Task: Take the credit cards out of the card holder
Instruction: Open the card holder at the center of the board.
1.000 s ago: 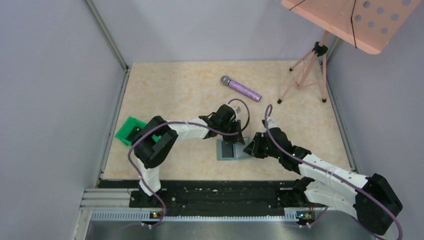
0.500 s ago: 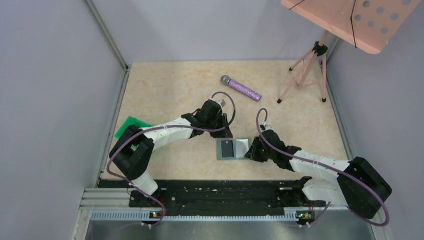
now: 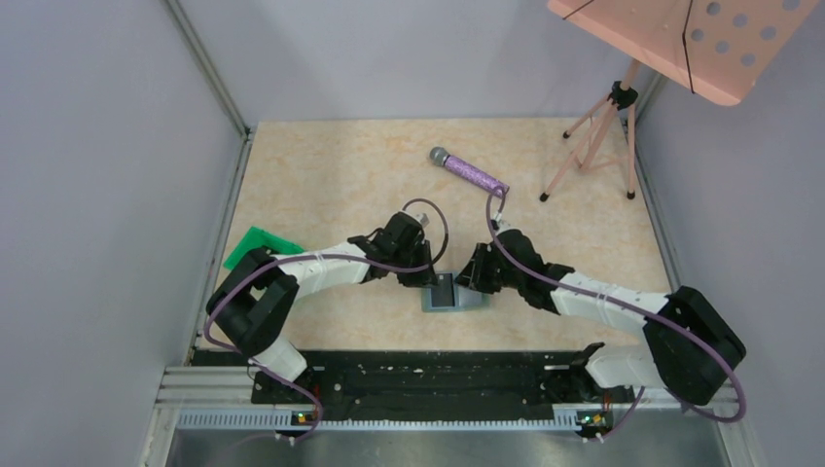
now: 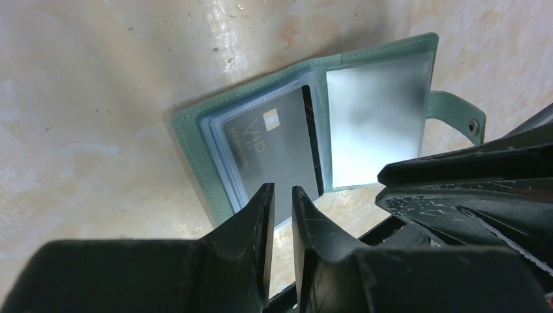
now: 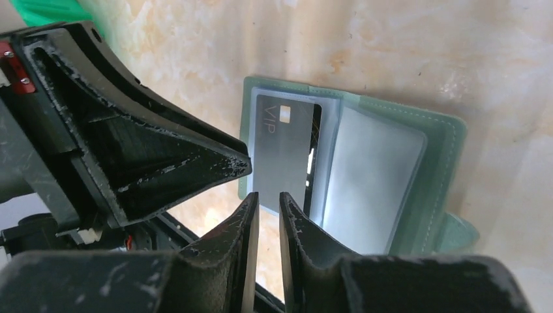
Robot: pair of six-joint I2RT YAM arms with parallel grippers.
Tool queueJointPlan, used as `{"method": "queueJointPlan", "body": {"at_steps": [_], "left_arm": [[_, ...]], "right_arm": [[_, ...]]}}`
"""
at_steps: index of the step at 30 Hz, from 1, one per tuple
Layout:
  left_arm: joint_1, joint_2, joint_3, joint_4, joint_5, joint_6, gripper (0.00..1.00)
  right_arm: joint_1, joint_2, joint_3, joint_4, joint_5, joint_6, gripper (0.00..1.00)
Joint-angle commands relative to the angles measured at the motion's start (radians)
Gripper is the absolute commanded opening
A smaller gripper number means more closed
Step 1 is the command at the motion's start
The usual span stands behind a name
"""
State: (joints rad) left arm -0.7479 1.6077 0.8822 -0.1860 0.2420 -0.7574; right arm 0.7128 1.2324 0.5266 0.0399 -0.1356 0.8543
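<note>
From above: looking down on the card holder (image 3: 472,300) lying open near the front of the counter (image 3: 331,175), with the left end effector (image 3: 429,278) and right end effector (image 3: 471,276) crowding its far edge. Further back, spotting a purple microphone (image 3: 470,173), a pink music stand (image 3: 671,39) at far right and a green sheet (image 3: 255,245) by the left arm.

Left wrist: peering past jaws a narrow slit apart, gripping nothing, at a dark credit card (image 4: 274,147) tucked in one panel. Hemmed in on the right by the other end effector.

Right wrist: same slim gap, nothing held, credit card (image 5: 283,150) sitting in its sleeve.

Against half a second back: both end effectors shifted left, the left one also toward the front and the right one toward the back.
</note>
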Motion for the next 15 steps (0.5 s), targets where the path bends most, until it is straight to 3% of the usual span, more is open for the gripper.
{"method": "queueJointPlan", "body": {"at_steps": [1, 15], "left_arm": [[-0.002, -0.030, -0.020, 0.052, 0.000, -0.009, 0.21], [-0.002, -0.014, -0.083, 0.109, 0.012, -0.021, 0.14]], "right_arm": [[0.007, 0.086, 0.042, 0.090, -0.048, -0.019, 0.18], [-0.057, 0.227, -0.041, 0.255, -0.195, -0.076, 0.20]]}}
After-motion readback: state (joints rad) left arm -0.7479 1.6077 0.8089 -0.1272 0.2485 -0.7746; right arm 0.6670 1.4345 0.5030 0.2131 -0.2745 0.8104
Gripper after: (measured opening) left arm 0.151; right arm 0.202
